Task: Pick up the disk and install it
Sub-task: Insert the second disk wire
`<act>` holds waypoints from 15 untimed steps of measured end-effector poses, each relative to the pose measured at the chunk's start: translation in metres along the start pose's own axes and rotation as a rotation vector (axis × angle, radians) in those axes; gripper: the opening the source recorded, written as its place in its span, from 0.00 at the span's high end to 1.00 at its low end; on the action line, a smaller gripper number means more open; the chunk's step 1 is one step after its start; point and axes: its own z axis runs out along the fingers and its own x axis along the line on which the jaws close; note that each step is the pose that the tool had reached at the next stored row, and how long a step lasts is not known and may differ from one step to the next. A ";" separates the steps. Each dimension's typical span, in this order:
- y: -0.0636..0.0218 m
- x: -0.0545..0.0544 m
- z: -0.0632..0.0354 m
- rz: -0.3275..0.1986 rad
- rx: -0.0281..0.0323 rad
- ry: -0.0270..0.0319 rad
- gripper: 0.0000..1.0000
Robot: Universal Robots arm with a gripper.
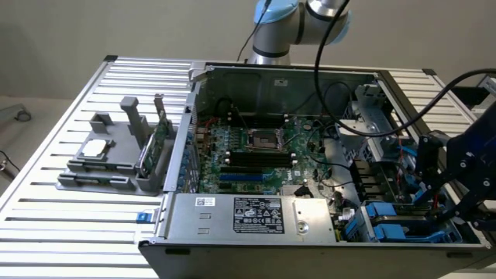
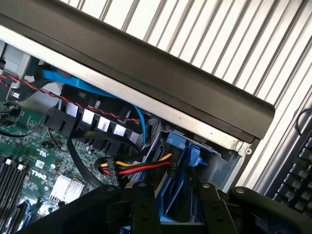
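In the wrist view the blue carrier bracket of the disk point(image 2: 176, 197) sits between my two black fingers point(image 2: 145, 204), which stand part open. The disk's metal body is hidden below them. My gripper point(image 2: 176, 187) hangs over the blue-lined drive bay point(image 2: 204, 161) in the corner of the open computer case. In the exterior view the gripper point(image 1: 438, 195) is a dark shape at the exterior view's right, low over the case's front corner, just above blue carriers point(image 1: 391, 224) in the bay.
The case's rim point(image 2: 161, 92) runs close beside the bay. Red, yellow and black power cables point(image 2: 136, 168) lie next to it, with the motherboard point(image 1: 256, 151) and power supply point(image 1: 256, 215) beyond. A grey holder point(image 1: 108, 171) on the slatted table carries a silver chip point(image 1: 94, 148) and a green card point(image 1: 151, 154).
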 end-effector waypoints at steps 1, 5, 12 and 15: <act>-0.0001 0.000 0.0002 0.004 -0.0007 0.0014 0.63; -0.0008 -0.002 0.0010 0.021 -0.0023 0.0051 0.63; -0.0022 -0.005 0.0028 0.045 -0.0062 0.0138 0.63; -0.0028 -0.007 0.0033 0.057 -0.0084 0.0188 0.63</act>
